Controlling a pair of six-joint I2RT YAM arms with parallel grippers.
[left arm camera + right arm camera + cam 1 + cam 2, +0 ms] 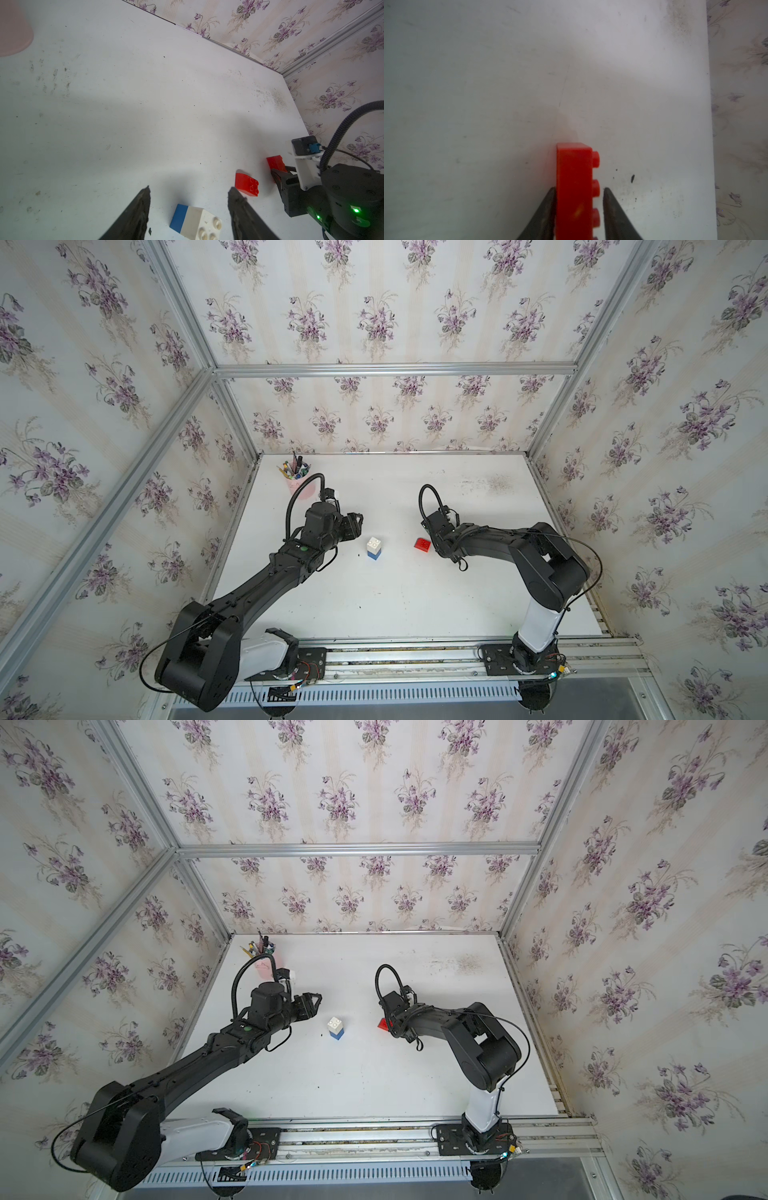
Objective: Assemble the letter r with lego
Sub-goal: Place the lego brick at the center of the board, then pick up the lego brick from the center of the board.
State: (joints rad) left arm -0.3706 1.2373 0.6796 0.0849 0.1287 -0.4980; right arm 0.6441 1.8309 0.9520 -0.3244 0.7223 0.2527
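While the left gripper (189,187) is hanging open by the white brick (199,220), the right gripper (579,188) is straddling the long red brick (574,176), unclamped.

white brick (374,544) | blue brick (374,556) | long red brick (574,187) | short red brick (246,185) | pink cup (303,489) | walls (374,315): purple floral

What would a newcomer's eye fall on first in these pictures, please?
Probably the white brick stacked on the blue brick, alone in the middle of the table. Then the reds: a long red brick lies on its side between the right gripper's slightly parted jaws, a short red brick loose beside it. A pink cup of pens stands at the far left corner.
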